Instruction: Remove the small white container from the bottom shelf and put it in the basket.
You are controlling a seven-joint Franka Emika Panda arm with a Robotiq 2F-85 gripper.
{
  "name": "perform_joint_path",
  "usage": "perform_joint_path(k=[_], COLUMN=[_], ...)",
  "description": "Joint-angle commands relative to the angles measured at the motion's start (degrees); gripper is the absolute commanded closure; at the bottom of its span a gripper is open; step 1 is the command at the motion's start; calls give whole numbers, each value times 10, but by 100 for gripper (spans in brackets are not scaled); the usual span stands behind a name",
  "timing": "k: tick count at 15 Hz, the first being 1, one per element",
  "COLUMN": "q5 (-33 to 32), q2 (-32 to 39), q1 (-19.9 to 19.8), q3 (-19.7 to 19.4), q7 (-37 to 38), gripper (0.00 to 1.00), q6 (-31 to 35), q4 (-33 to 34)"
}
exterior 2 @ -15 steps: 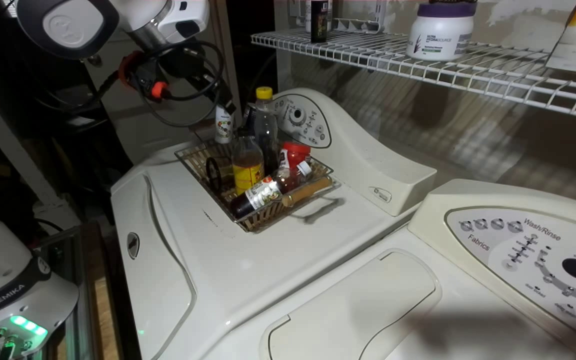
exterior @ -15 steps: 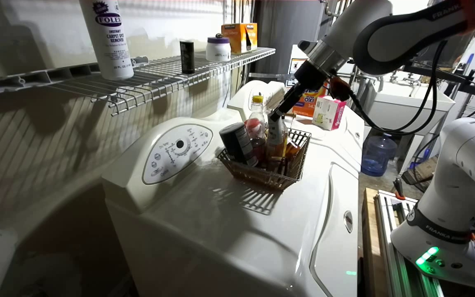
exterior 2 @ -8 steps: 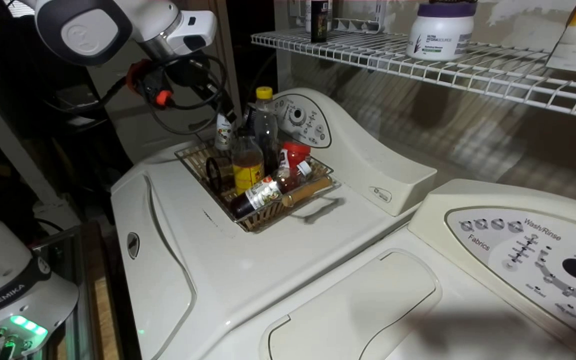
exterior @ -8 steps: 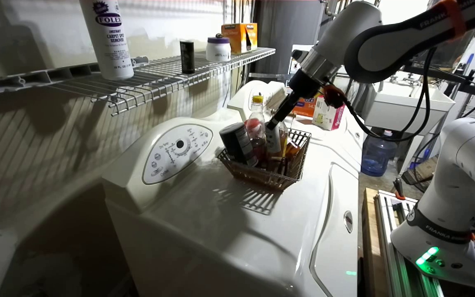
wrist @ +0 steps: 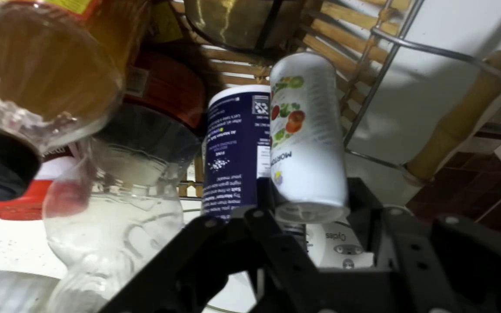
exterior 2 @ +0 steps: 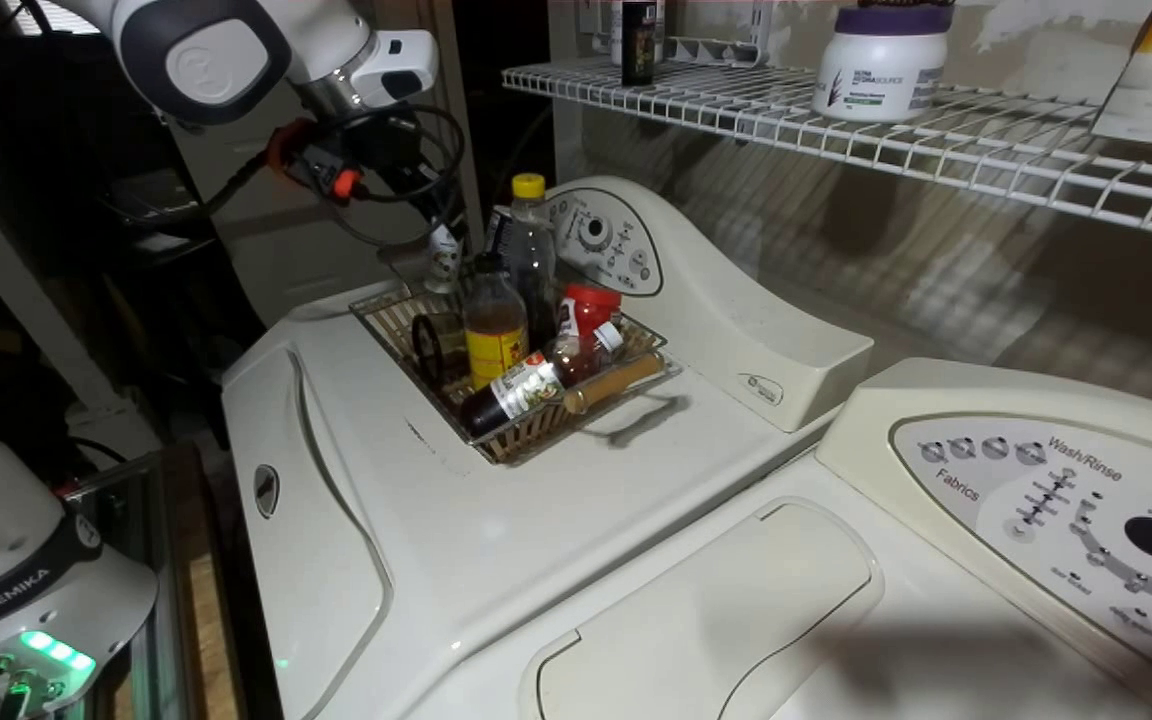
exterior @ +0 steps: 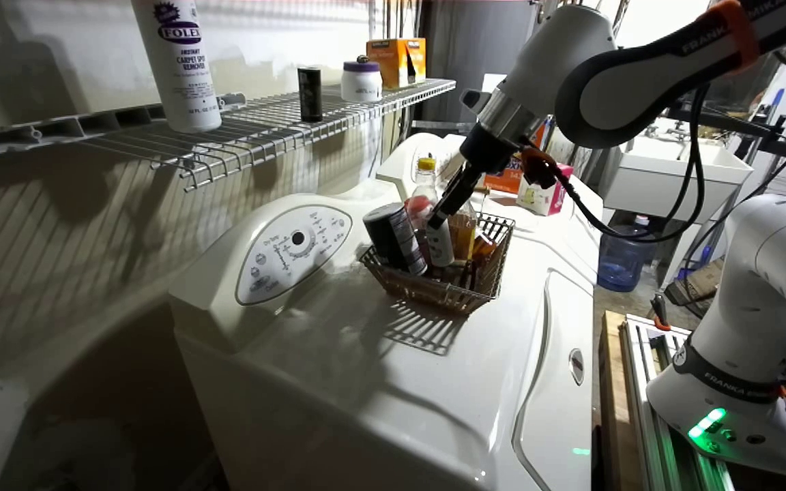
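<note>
The small white container (wrist: 307,139) is held at the basket (exterior: 434,293), off the bottom shelf (exterior 2: 726,90), with its upper end clamped between the two fingers (wrist: 363,202) of the gripper (exterior: 437,218). It leans slightly. In the wrist view, printed fruit shows on its side, and the navy canister (wrist: 235,148) is just beside it on the left. In an exterior view it is at the far left part of the basket, beyond the yellow-labelled bottle (exterior 2: 494,345) and left of the tall yellow-capped bottle (exterior 2: 533,245). Whether its base touches the basket's floor is hard to say, as the bottles and rim crowd the sight. The basket stands on a white machine (exterior 2: 556,540). On the shelf, in an exterior view, a tall white bottle (exterior: 181,75) is at the left, a dark can (exterior: 310,95) and a purple-lidded tub (exterior: 361,82) farther right, and an orange box (exterior: 396,63) at the far end.
</note>
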Motion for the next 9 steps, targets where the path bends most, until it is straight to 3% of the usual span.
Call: perform_joint_path(k=[1, 9], q5=[-11, -77], q2=[17, 46], q1=[13, -12], q3=[14, 40], q7=[-20, -21], gripper=[80, 80], q6=[-37, -49], q4=[28, 41])
